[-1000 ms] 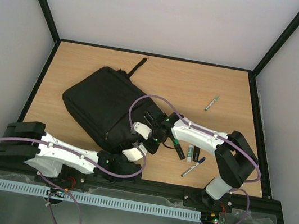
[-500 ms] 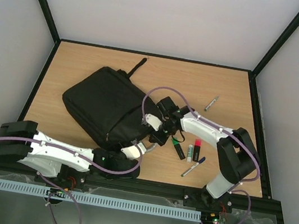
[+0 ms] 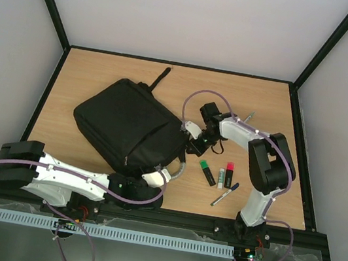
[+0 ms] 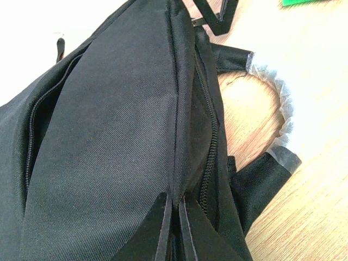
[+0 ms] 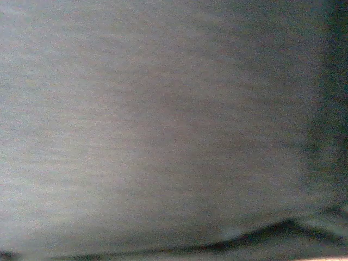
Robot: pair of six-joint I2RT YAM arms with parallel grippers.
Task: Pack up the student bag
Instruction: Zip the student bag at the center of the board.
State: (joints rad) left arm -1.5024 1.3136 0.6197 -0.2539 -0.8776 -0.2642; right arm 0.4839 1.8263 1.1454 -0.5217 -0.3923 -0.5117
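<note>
At the near corner of the student bag (image 3: 125,123), the left fingers (image 4: 152,234) are clamped together on a ridge of black fabric beside a zipper. The bag lies flat on the wooden bench (image 3: 103,73), and its silvery loop handle (image 4: 278,103) curls off that same corner. The right fingers (image 3: 195,148) are closed against the bag's right edge. Their wrist view is a grey blur, so whether they hold anything cannot be told. Right of the bag lie a green marker (image 3: 206,172), a white stick (image 3: 221,177), a red marker (image 3: 229,172) and a blue pen (image 3: 225,194).

The student bag (image 3: 122,122) fills frame centre. Bare table (image 3: 90,72) lies upper left; markers (image 3: 207,173) crowd lower right.
</note>
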